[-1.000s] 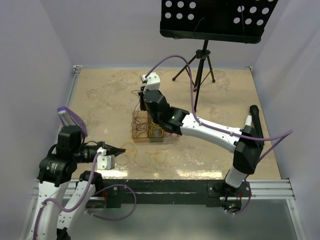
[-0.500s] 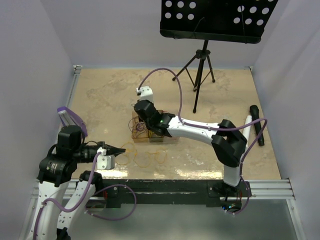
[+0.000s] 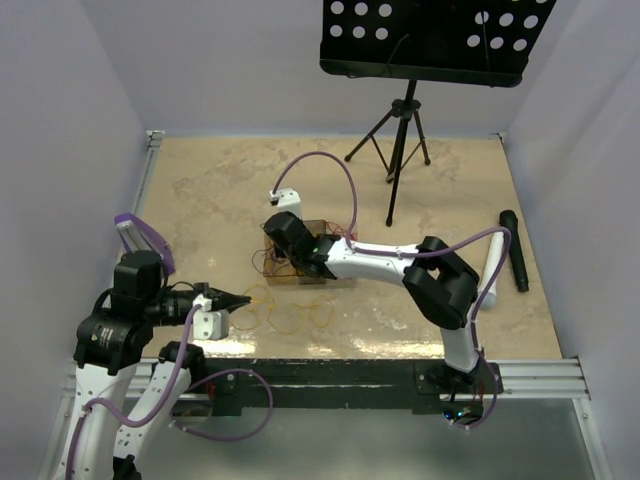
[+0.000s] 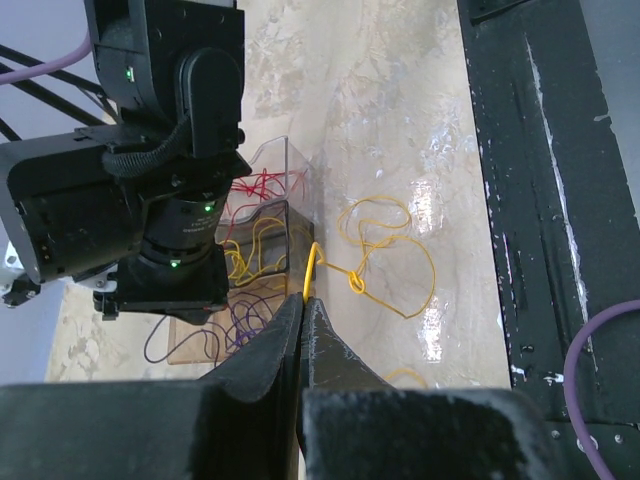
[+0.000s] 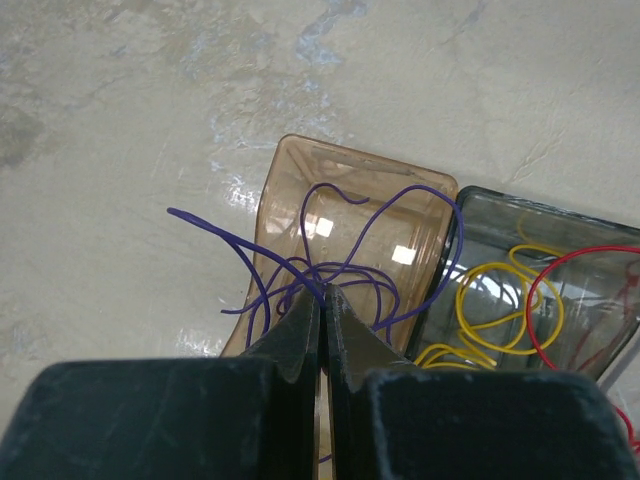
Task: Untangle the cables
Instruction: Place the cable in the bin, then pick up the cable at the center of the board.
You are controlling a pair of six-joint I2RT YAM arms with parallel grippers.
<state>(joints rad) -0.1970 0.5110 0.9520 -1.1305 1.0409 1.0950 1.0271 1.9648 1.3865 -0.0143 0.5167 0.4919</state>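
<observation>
**Both pincers shut on wires, pulling-apart under way**

The left gripper (image 4: 305,296) is pressing its fingers fully together on a bend of the yellow wire (image 4: 355,284), right at the tips. From there the wire is trailing out over the table (image 4: 400,120) in loose loops with a small knot in the middle, just beside the trays.

The right gripper (image 5: 322,298) is likewise closing tight. It appears to be nipping a strand of the purple wires (image 5: 345,270), which are lying in tangled arcs inside the amber tray (image 5: 300,165), one end poking over its rim. Touching it, the smoked tray (image 5: 520,225) is holding more yellow wire. The red wires (image 4: 262,186) are sitting in a clear tray (image 4: 290,150) beyond.

I'd judge the separating is partway along. Next, each pinched strand is going to need drawing slowly away from the tangle without dragging the trays.
</observation>
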